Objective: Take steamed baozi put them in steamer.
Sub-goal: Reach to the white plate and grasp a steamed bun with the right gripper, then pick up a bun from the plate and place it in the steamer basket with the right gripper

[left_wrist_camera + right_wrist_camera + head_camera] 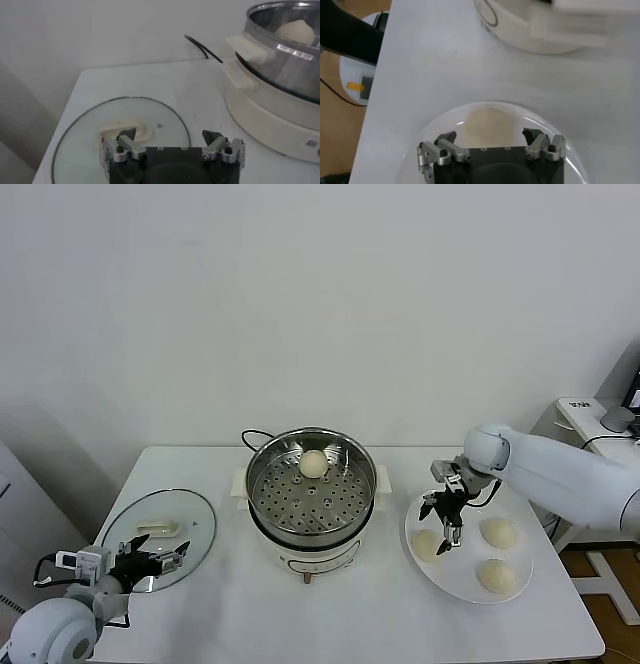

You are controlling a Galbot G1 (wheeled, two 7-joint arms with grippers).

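Note:
The steel steamer [268, 502] stands mid-table on its white base, with one pale baozi [313, 463] on the far side of its perforated tray; the same baozi [295, 32] shows in the left wrist view. Three more baozi lie on a white plate [455, 587] to the right. My right gripper [440, 522] hangs open just above the plate's left baozi [426, 545]. In the right wrist view that baozi [487, 124] sits ahead of the spread jaws of the gripper [490, 137], untouched. The other two baozi [498, 532] [497, 576] lie further right.
A round glass lid [190, 529] with a white handle [131, 128] lies flat at the table's left. My left gripper [160, 550] rests open over it, empty. A black cord [202, 48] runs behind the steamer. A white stand [585, 419] is off the table's right.

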